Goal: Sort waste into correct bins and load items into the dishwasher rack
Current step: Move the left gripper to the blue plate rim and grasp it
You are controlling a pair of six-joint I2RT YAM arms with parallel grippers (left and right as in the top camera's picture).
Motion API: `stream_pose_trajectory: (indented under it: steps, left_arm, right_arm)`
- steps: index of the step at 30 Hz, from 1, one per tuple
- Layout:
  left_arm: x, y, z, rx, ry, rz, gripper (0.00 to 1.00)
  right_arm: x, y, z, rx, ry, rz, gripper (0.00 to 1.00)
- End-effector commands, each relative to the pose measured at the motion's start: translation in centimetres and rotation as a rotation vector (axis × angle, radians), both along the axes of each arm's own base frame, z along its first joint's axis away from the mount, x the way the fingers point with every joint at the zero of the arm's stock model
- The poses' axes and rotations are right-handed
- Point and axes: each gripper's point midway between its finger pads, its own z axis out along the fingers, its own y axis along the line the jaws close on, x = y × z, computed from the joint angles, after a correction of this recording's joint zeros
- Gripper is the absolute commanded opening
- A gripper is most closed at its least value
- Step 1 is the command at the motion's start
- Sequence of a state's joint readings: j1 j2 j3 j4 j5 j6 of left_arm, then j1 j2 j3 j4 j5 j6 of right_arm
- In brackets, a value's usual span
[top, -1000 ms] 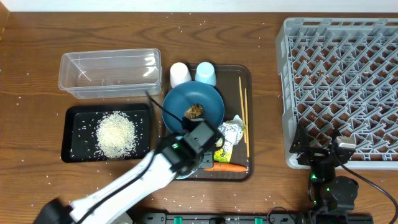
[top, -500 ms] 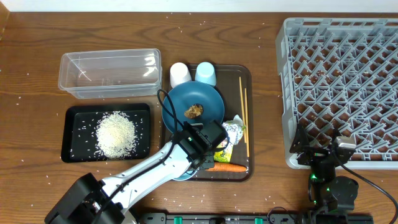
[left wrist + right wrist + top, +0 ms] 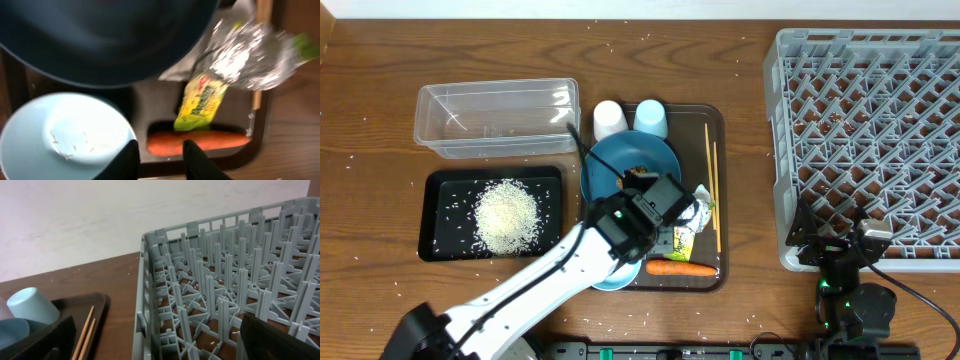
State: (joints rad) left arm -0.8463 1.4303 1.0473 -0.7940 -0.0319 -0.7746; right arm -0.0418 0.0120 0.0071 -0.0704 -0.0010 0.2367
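Note:
On the brown tray, my left gripper hovers low over the near edge of the blue plate. In the left wrist view its jaws stand a little apart with nothing between them. Just beyond them lies the orange carrot, and the white bowl with a few rice grains sits to the left. The crumpled wrapper lies past the carrot. The brown food lump peeks out on the plate. The white cup, light-blue cup and chopsticks are on the tray. My right gripper is open beside the rack.
The clear tub stands at the far left. Nearer, the black tray holds a heap of rice. Loose grains dot the wooden table. The brown tray's rim lies between the chopsticks and the rack.
My left gripper's jaws have parted from shut. Its wrist has shifted slightly away from the bowl, toward the plate and wrapper. The right arm has not moved.

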Motion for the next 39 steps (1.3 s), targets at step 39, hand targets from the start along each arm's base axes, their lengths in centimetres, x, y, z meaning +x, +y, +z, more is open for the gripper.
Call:
stream_pose_trajectory:
  steps: [39]
  left_arm:
    - [12.5,-4.4,-3.5,0.030,-0.102,-0.169,0.62]
  right_arm:
    - [0.0,-0.5,-0.1,-0.006,0.003,-0.020,0.99]
